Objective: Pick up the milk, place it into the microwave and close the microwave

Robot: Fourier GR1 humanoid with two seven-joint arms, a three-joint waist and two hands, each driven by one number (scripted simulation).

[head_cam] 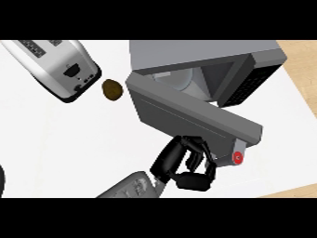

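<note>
Judging from how things lie, the task is taken to be in its last step. The microwave [209,58] is seen at the top of the counter [64,139] with its door [188,114] partly open toward the viewer. No milk can be made out anywhere on the counter; a pale shape [181,81] is glimpsed inside the cavity, but whether it is the milk cannot be told. The left hand [185,162] is held against the door's outer end, its fingers [192,151] curled by the edge near a small red-marked object [238,158]; whether anything is pinched cannot be told. What remains, as far as can be judged, is the door being pushed shut.

Counted: one microwave, one toaster [54,67] at upper left, one brown roundish item [112,89] beside it, and one hand. The right hand is not seen.
</note>
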